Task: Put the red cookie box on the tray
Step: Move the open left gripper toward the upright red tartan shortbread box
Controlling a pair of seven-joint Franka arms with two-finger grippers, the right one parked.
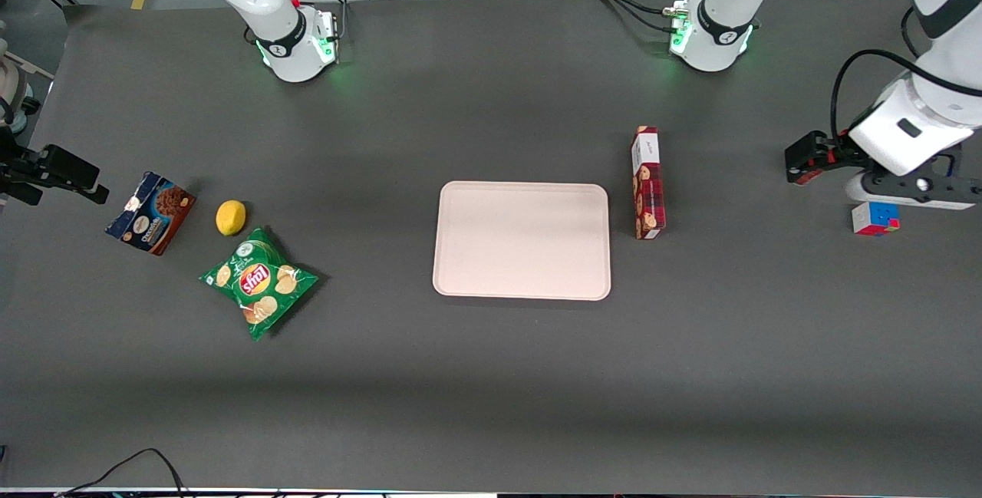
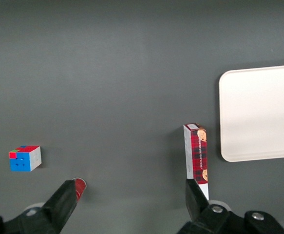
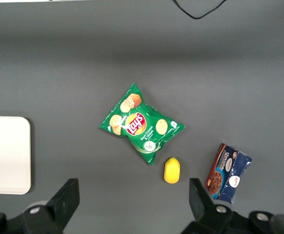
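Tray (image 1: 522, 241): I see it flat on the table mid-span, nothing on it.
Red cookie box (image 1: 647, 183): standing on a long edge just beside the tray, toward my working arm's end, not touching.
Cube (image 1: 875, 218): near my gripper.
Gripper (image 2: 132, 197): raised above the table, fingers spread wide, holding nothing.

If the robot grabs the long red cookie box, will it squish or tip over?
The red cookie box is a carton, so probably stiff but crushable. It looks to rest on a narrow side beside the tray, so a push might topple it. The open gripper hovers near the cube.
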